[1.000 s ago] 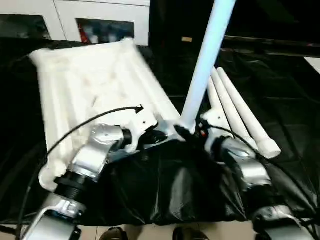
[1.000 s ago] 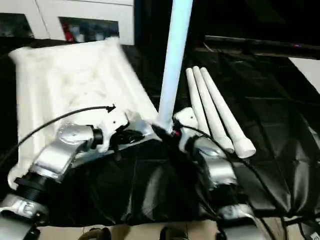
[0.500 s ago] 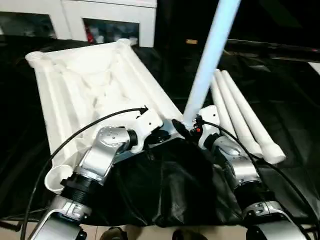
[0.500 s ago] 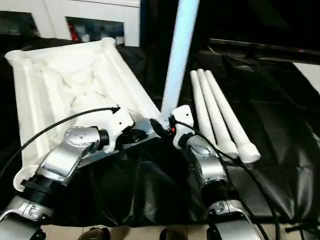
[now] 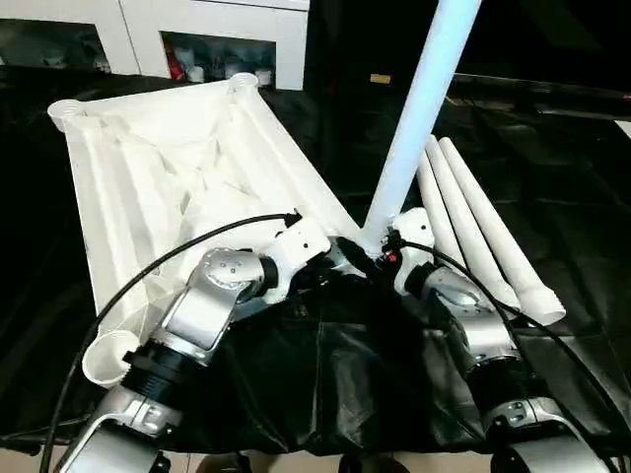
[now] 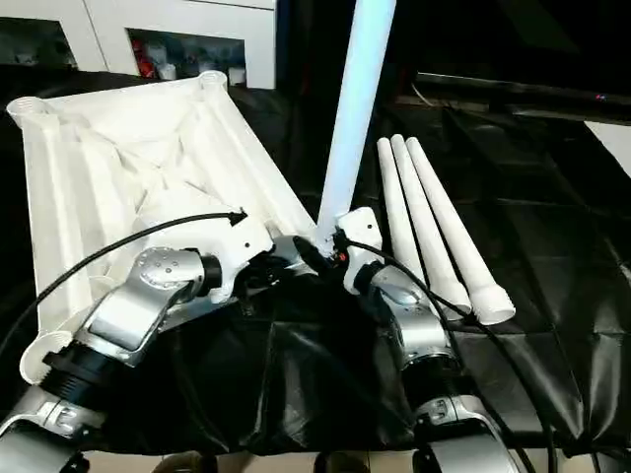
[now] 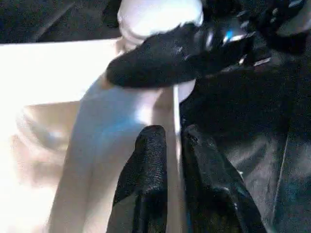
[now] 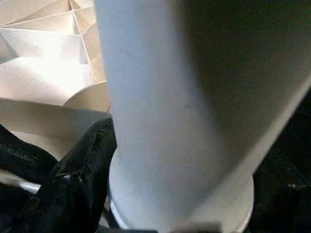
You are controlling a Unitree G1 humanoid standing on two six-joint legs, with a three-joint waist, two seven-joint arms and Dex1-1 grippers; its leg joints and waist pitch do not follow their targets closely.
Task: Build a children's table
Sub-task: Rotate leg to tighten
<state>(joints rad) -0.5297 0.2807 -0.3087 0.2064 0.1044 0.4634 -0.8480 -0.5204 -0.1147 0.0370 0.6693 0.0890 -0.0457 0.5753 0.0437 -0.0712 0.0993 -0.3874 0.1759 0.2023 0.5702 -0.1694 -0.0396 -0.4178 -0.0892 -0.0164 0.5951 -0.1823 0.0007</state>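
The white table top [image 5: 158, 168] lies upside down on the black sheet, ribs up, with round sockets at its corners. One white leg [image 5: 419, 108] stands upright in the near right corner socket. My right gripper [image 5: 375, 251] is shut around that leg's base; the leg [image 8: 184, 97] looms close in the right wrist view with one black finger [image 8: 77, 170] beside it. My left gripper [image 5: 330, 261] sits at the same corner, its fingers [image 7: 148, 165] pinched on the top's thin rim. Three loose legs [image 5: 473, 227] lie side by side to the right.
A black sheet [image 5: 325, 374] covers the work surface and hangs in folds at the front. White cabinets [image 5: 227, 30] stand at the back. An open socket [image 5: 113, 355] sits at the near left corner, beside my left forearm.
The head view has tilted and steadied. The leg stays upright in the corner socket. My left gripper has slid a little closer to the leg along the rim.
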